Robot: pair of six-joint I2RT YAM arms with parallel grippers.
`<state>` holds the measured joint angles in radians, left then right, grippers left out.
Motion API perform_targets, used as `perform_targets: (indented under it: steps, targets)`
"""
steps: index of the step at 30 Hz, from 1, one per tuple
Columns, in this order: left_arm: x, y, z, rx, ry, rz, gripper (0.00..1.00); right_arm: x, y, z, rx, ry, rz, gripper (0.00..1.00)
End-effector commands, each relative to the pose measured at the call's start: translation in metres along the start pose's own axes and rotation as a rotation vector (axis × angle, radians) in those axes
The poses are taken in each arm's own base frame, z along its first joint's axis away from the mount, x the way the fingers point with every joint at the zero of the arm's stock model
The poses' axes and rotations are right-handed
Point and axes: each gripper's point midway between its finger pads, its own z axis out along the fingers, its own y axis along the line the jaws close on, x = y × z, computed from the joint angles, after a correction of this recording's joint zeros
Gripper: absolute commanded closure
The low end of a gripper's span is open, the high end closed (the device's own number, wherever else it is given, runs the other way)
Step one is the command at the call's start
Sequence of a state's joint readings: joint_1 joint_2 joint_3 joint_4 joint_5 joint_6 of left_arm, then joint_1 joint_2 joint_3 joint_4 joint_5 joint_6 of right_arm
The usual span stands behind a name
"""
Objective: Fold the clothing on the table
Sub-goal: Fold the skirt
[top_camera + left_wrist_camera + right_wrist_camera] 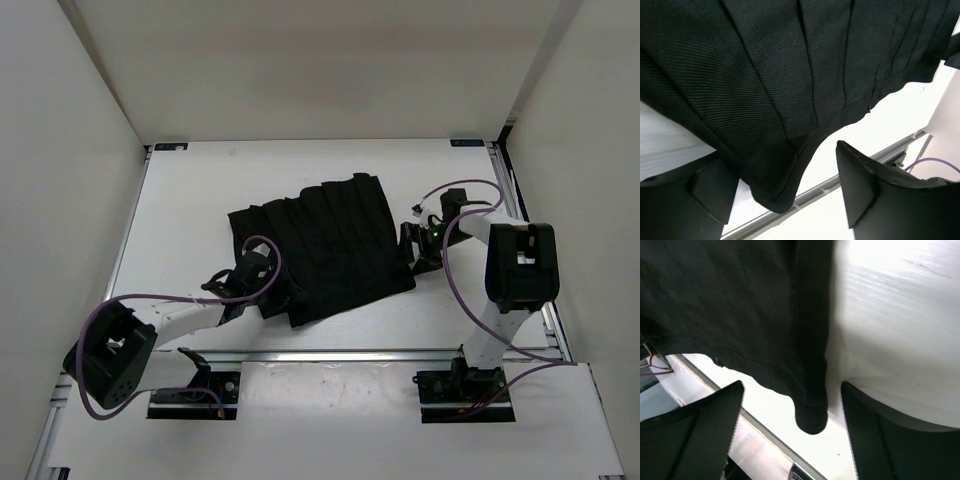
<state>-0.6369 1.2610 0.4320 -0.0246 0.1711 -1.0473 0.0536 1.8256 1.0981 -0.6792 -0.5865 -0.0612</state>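
**Open jaws at two corners**

The clothing (325, 250) lies mid-table (190, 190), with its pleats running far to near. The left gripper (265, 290) is at its near-left corner and the right gripper (414, 246) at its right edge. Both are spread wide, with fabric loose between the fingers. Both arms reach low.

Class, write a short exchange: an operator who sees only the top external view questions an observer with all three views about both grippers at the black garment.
Operator: From above, I can't make out the jaws against the clothing. Is the left side gripping?
Observer: No. The left gripper is open; a hem corner hangs between its spread fingers.
Operator: And the right?
Observer: The right gripper is open too, a rounded cloth corner between its fingers.
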Motion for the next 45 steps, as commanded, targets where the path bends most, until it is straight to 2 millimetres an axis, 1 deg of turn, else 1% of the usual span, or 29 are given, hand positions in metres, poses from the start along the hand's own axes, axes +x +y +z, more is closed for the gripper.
perform_targets:
  steps: [1,3,7,11,12,15,17,18,19,20,21,22,24,25,26,27,28,29,30,31,32,33,34,35,36,40,42,44,45]
  targets:
    - [0.011,0.020,-0.003,-0.070,0.029,0.024,0.19,0.014,-0.023,0.011,0.076,0.034,-0.016,0.19]
    - [0.010,0.024,-0.005,-0.079,0.023,0.029,0.26,0.015,-0.020,0.012,0.068,0.037,-0.022,0.36]
    - [0.013,0.035,-0.012,-0.076,0.025,-0.019,0.51,0.017,-0.019,0.013,0.056,0.043,-0.027,1.00]
    - [0.012,0.039,-0.023,-0.042,0.010,-0.076,0.97,0.020,-0.016,0.007,0.039,0.055,-0.023,1.00]
    - [0.008,0.038,-0.027,-0.034,-0.007,-0.085,1.00,0.021,-0.011,0.004,0.015,0.063,-0.025,1.00]
    - [-0.019,0.038,-0.035,0.012,-0.064,-0.112,1.00,-0.005,-0.003,-0.009,-0.030,0.007,-0.038,1.00]
    - [-0.049,0.034,-0.037,0.043,-0.082,-0.143,1.00,-0.036,0.007,-0.023,-0.061,-0.069,-0.062,1.00]
    - [-0.079,0.024,-0.042,0.070,-0.136,-0.135,1.00,-0.059,0.015,-0.031,-0.082,-0.112,-0.075,1.00]
    - [-0.089,0.025,-0.035,0.064,-0.115,-0.148,1.00,-0.085,0.025,-0.041,-0.106,-0.155,-0.111,1.00]
    - [-0.117,0.014,-0.030,0.070,-0.115,-0.126,1.00,-0.112,0.043,-0.057,-0.119,-0.204,-0.168,0.99]
    - [-0.154,-0.022,-0.036,0.130,-0.155,-0.052,1.00,-0.122,0.050,-0.055,-0.135,-0.204,-0.186,1.00]
    - [-0.166,-0.023,-0.020,0.117,-0.122,-0.036,1.00,-0.148,0.061,-0.068,-0.134,-0.259,-0.253,1.00]
    - [-0.233,-0.088,-0.013,0.199,-0.161,0.068,1.00,-0.180,0.087,-0.088,-0.151,-0.337,-0.351,1.00]
    - [-0.248,-0.108,-0.013,0.221,-0.187,0.119,1.00,-0.199,0.109,-0.112,-0.188,-0.407,-0.396,1.00]
    - [-0.277,-0.142,-0.025,0.265,-0.256,0.175,1.00,-0.211,0.125,-0.131,-0.223,-0.468,-0.424,1.00]
    - [-0.292,-0.175,-0.036,0.302,-0.312,0.239,1.00,-0.219,0.133,-0.148,-0.244,-0.522,-0.440,1.00]
    - [-0.291,-0.189,-0.037,0.315,-0.331,0.293,1.00,-0.219,0.141,-0.159,-0.255,-0.543,-0.428,1.00]
    - [-0.295,-0.201,-0.049,0.321,-0.370,0.321,1.00,-0.218,0.133,-0.159,-0.252,-0.549,-0.410,1.00]
    - [-0.288,-0.197,-0.051,0.304,-0.378,0.331,1.00,-0.211,0.135,-0.166,-0.248,-0.554,-0.406,1.00]
    - [-0.267,-0.172,-0.035,0.269,-0.323,0.301,1.00,-0.198,0.124,-0.156,-0.235,-0.514,-0.377,1.00]
    - [-0.257,-0.172,-0.041,0.292,-0.326,0.279,1.00,-0.178,0.109,-0.135,-0.231,-0.443,-0.345,1.00]
    - [-0.228,-0.142,-0.032,0.279,-0.279,0.247,1.00,-0.154,0.083,-0.117,-0.219,-0.372,-0.276,1.00]
    - [-0.194,-0.102,-0.013,0.242,-0.209,0.173,1.00,-0.143,0.071,-0.112,-0.212,-0.350,-0.252,1.00]
    - [-0.179,-0.096,-0.021,0.248,-0.202,0.143,1.00,-0.118,0.056,-0.096,-0.203,-0.281,-0.225,1.00]
    - [-0.152,-0.072,-0.018,0.230,-0.187,0.131,1.00,-0.093,0.041,-0.084,-0.183,-0.215,-0.193,1.00]
    - [-0.061,0.003,-0.016,0.134,-0.087,0.044,0.99,-0.027,0.012,-0.058,-0.159,-0.038,-0.115,1.00]
    - [-0.038,0.024,-0.020,0.118,-0.065,-0.002,0.98,0.003,0.007,-0.047,-0.161,0.034,-0.084,1.00]
    - [-0.023,0.045,-0.026,0.082,-0.064,-0.039,0.96,0.016,0.007,-0.046,-0.162,0.055,-0.074,1.00]
    - [-0.029,0.044,-0.032,0.096,-0.100,-0.035,0.95,0.019,0.005,-0.045,-0.154,0.051,-0.077,1.00]
